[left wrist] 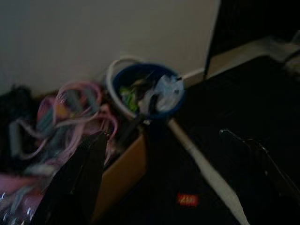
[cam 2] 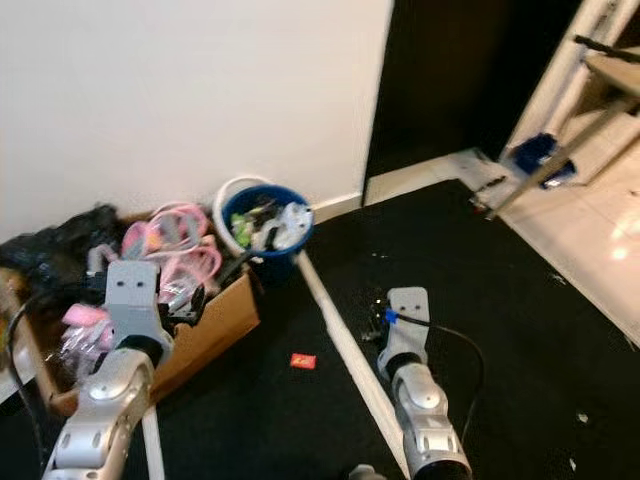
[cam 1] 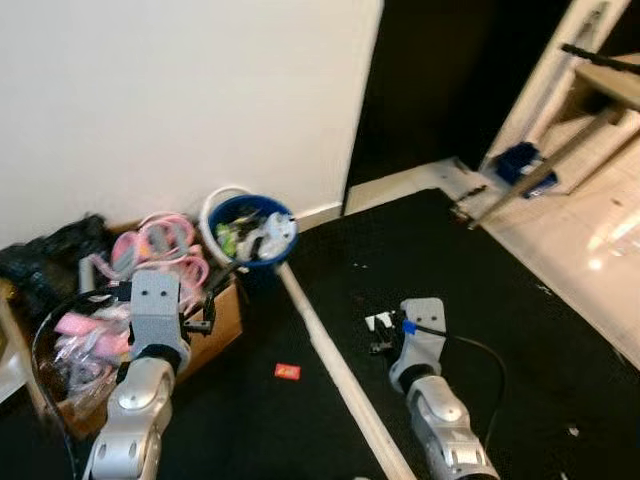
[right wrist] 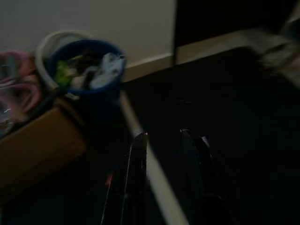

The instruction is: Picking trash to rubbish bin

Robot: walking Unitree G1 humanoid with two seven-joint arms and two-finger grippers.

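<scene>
A blue rubbish bin, full of crumpled wrappers and plastic, stands against the white wall. A small red wrapper lies on the black floor in front of it, between my two arms. My left gripper hangs open over the edge of the cardboard box, and the red wrapper lies on the floor below the gap between its fingers. My right gripper is open and low over the black floor, right of the white strip, with nothing held.
A cardboard box stuffed with pink hoses and bags sits left of the bin, with a black bag behind it. A long white strip runs across the floor from the bin. Wooden table legs stand at the far right.
</scene>
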